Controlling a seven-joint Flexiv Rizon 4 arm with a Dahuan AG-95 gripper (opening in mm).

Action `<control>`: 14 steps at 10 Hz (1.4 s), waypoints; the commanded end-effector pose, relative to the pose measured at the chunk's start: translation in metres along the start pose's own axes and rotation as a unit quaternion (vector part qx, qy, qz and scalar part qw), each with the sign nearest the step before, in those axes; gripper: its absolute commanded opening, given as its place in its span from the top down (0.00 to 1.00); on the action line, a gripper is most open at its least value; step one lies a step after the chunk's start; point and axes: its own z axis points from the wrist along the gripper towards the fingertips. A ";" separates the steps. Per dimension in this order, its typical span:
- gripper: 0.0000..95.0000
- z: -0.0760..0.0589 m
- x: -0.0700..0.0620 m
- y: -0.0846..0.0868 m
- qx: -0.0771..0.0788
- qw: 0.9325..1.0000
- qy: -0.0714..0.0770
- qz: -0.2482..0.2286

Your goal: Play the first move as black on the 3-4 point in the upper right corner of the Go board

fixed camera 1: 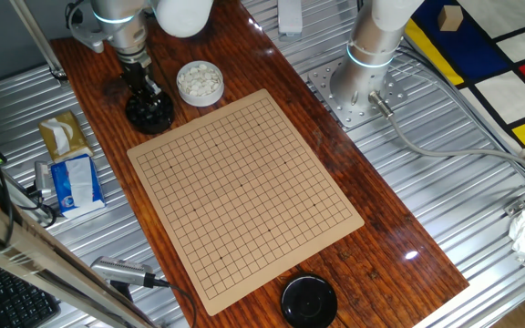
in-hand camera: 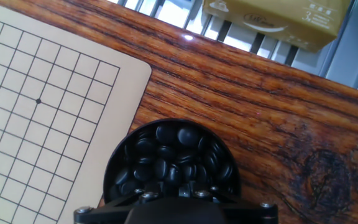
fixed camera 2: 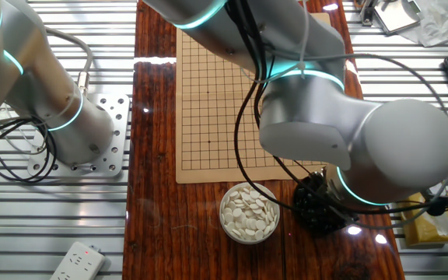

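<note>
Dozens of small glossy black stones (in-hand camera: 173, 163) fill the round black bowl (in-hand camera: 118, 163) directly beneath the two-finger gripper (fixed camera 1: 140, 80); whether its fingers are parted I cannot tell. Each looks light, hard and slippery, best pinched across its rim. Just beside lies the tan gridded Go board (in-hand camera: 36, 93), bare, with the brown tissue box (in-hand camera: 278, 18) beyond it.
</note>
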 end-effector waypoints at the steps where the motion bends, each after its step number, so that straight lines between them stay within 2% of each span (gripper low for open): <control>1: 0.80 0.000 0.000 0.000 0.000 1.000 -0.002 -0.002; 7: 0.80 -0.001 0.000 -0.008 -0.007 1.000 -0.009 -0.013; 14: 0.80 0.002 0.000 -0.007 -0.011 1.000 -0.014 -0.014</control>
